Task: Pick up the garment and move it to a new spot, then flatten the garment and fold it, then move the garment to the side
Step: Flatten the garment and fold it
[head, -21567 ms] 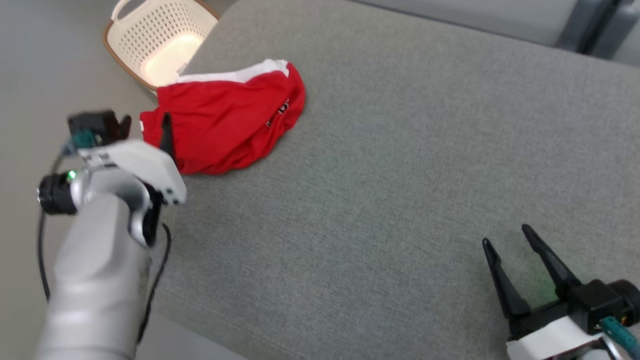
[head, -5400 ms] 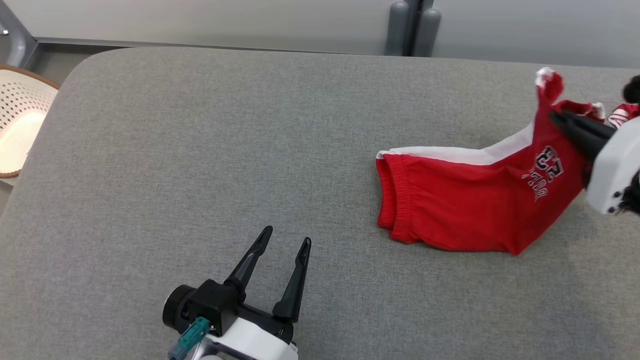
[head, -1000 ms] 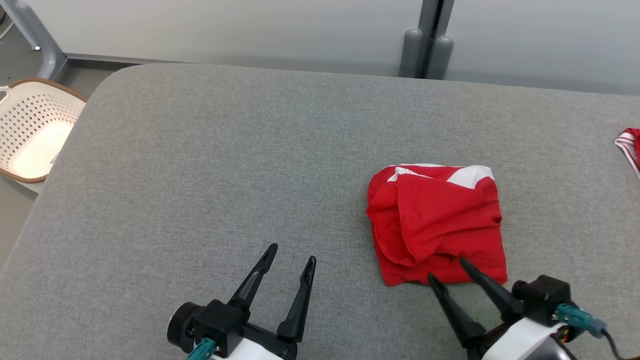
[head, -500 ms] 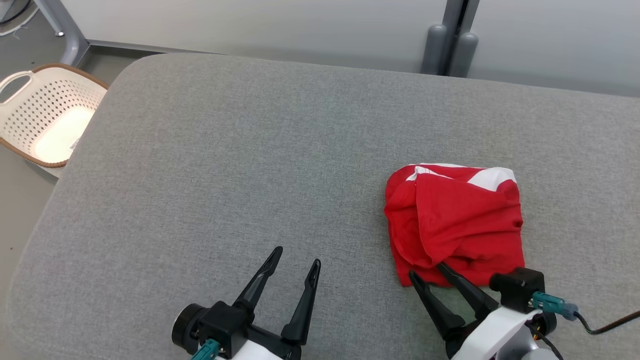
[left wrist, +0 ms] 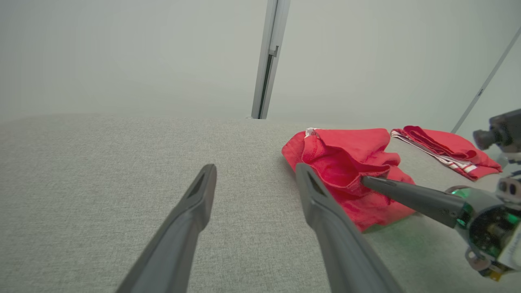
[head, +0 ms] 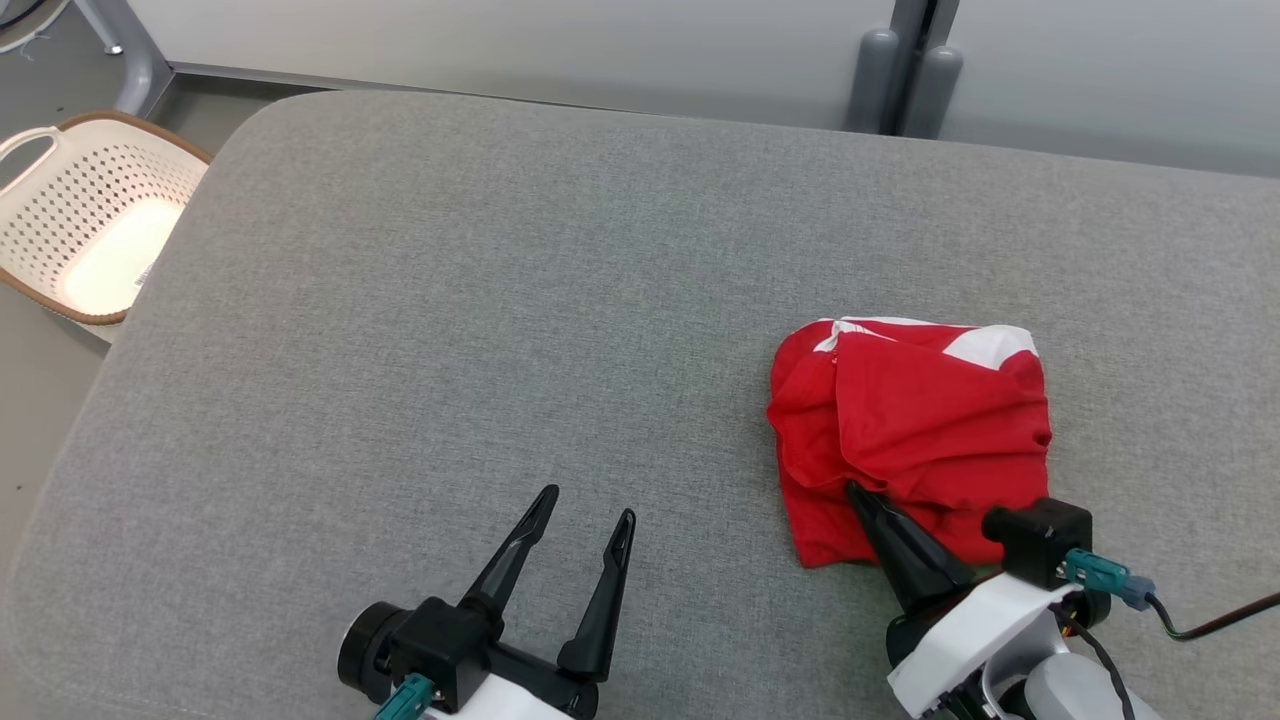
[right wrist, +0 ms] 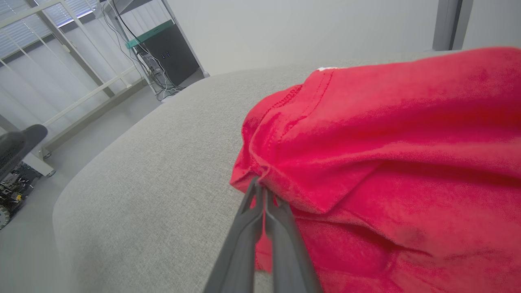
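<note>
The garment (head: 915, 430) is a pair of red shorts with white trim, lying folded and rumpled on the grey cushioned surface (head: 500, 330) at the right. My right gripper (head: 856, 491) reaches in from the near side and is shut on a fold at the garment's near left edge. In the right wrist view its fingers (right wrist: 260, 191) are pressed together, pinching the red cloth (right wrist: 386, 154). My left gripper (head: 583, 503) rests open over bare surface to the garment's left, holding nothing. In the left wrist view the garment (left wrist: 346, 158) lies just right of the left gripper (left wrist: 254, 175).
A white perforated basket (head: 90, 230) stands on the floor beyond the surface's left edge. A second red garment (left wrist: 443, 150) with striped trim lies farther right. A grey post (head: 900, 80) stands against the wall behind. Bare surface spreads left and far.
My right gripper has pushed forward onto the garment's near left edge and its fingers have gone from open to shut on the cloth. The left gripper has moved in from the surface's left edge; the camera shifted.
</note>
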